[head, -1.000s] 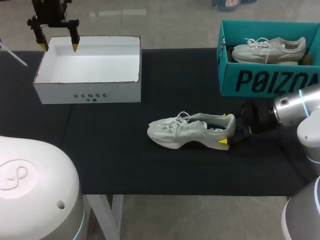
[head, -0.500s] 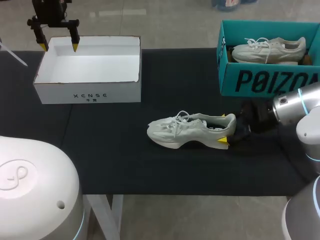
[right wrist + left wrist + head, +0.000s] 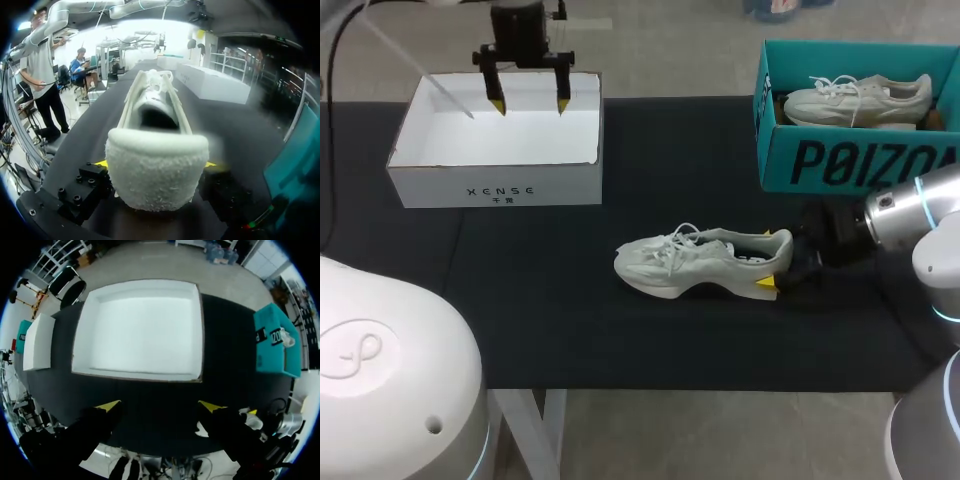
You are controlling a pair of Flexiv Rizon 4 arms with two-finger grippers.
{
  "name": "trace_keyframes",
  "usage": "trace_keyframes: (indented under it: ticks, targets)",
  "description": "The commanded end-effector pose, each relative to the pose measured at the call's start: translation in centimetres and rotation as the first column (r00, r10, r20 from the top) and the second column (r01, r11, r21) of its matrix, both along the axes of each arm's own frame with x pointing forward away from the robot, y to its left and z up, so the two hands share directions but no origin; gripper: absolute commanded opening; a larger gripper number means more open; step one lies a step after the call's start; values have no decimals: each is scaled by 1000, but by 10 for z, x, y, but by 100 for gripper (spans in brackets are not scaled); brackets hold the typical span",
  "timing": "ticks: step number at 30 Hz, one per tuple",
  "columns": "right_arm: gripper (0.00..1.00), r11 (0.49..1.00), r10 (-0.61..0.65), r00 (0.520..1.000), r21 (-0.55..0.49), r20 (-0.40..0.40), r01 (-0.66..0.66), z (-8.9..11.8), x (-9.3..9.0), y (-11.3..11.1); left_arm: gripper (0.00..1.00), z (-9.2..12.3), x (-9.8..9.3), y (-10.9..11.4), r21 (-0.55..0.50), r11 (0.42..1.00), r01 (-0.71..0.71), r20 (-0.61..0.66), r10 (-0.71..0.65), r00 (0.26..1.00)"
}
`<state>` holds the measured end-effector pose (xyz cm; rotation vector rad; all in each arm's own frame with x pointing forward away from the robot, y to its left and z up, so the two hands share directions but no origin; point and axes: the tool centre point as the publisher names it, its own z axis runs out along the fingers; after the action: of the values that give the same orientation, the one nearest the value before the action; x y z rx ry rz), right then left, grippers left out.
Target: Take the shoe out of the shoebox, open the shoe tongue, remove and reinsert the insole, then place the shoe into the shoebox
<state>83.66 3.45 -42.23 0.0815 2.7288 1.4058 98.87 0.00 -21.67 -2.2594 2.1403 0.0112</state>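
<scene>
Our left claw [image 3: 528,104], fingers apart, has swung rightward above the white box [image 3: 500,180]. Our right claw [image 3: 773,258] stays clamped on the shoe [image 3: 690,265] heel, mid-desk [image 3: 570,330], well apart from that box's edges.

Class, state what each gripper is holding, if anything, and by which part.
The right gripper clamps the shoe by its heel, one finger on each side. The left gripper, open over the white box, holds nothing.
</scene>
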Motion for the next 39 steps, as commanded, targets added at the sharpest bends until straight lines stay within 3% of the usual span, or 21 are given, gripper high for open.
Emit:
trace_keyframes:
  ticks: [1,22,27,39]
  targets:
    - [0,1000,-2,1000,-7,0,2,-5,-5,-2,100,-2,-7,-37,65,997,34,18,-35,999]
    - [0,1000,-16,1000,-18,15,17,-9,6,-15,100,-2,-10,-44,60,996,66,2,-67,998]
    - [0,1000,-2,999,-25,33,3,-12,11,-8,100,-3,-33,-79,57,997,48,48,-50,998]
    - [0,1000,2,999,-23,36,-1,-13,13,-4,100,1,-88,-126,-67,994,-81,102,88,991]
